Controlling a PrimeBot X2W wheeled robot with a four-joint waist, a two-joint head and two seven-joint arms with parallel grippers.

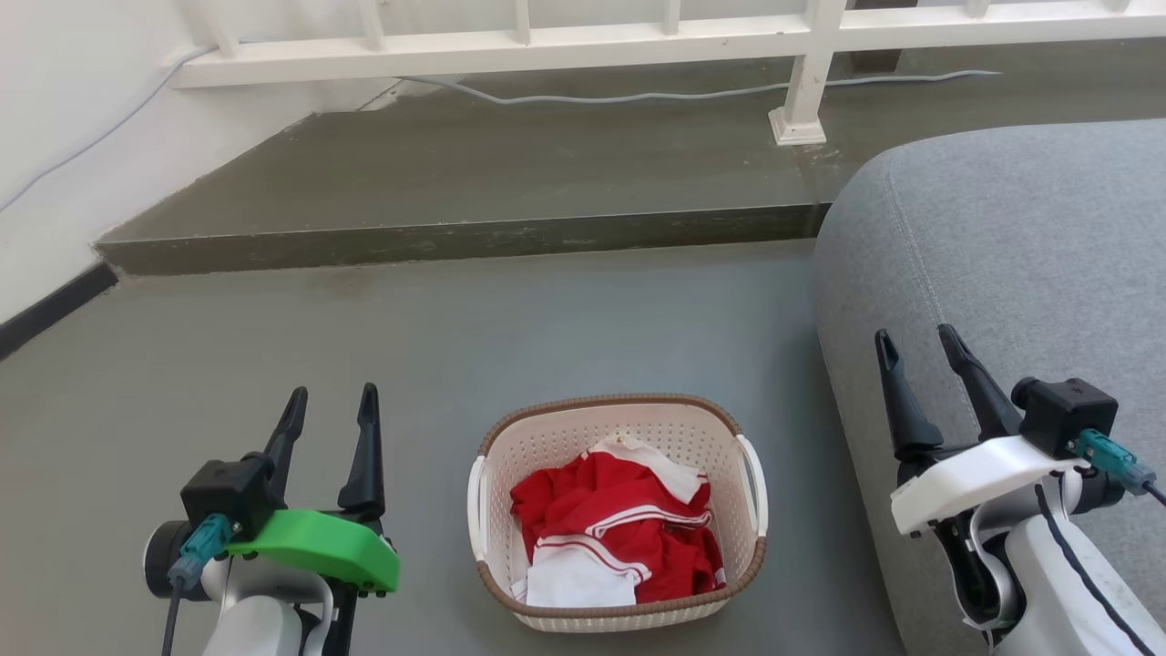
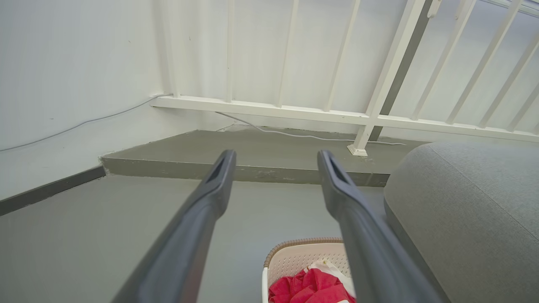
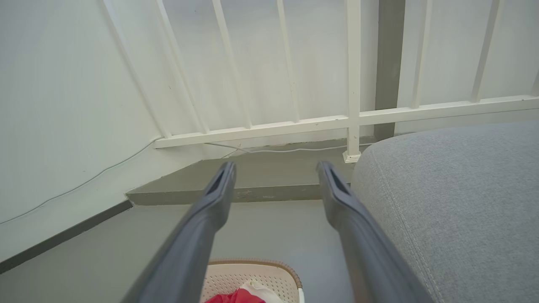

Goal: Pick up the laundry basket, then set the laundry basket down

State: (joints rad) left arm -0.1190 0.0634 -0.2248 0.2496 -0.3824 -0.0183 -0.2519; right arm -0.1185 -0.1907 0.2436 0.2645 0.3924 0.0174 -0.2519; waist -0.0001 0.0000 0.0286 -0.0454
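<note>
Holding: nothing is held by the left end effector (image 1: 333,392); its two dark fingers are spread apart, pointing up the head view.
Right end effector (image 1: 915,333): it is likewise spread wide and empty, and is seen raised in front of the grey sofa (image 1: 1002,237); no contact with the sofa can be made out.
Wrist views: an open gap is seen between each pair of fingers, and a corner of the basket is caught at the bottom edge of both views.
Laundry basket (image 1: 583,437): it is stood upright on the grey floor (image 1: 547,319), between the two end effectors, apart from both and near the sofa's side.
Handles: the white left handle (image 1: 475,497) and right handle (image 1: 756,483) are both exposed; no finger is in contact with either at this moment.
Contents: red and white clothing (image 1: 619,528) is crumpled inside the basket, kept below the brown woven-look rim.
Surroundings: a raised concrete step (image 1: 455,241) is seen beyond the basket, with a white railing (image 1: 547,41) and a grey cable (image 1: 638,94) along it.
Progress: the basket is rested on the floor, as the task's last part wants. The same scene would also fit a basket waiting to be lifted, so which of the two stages this is cannot be settled.
Settled now: no lift is under way and no grip is held on the basket.
</note>
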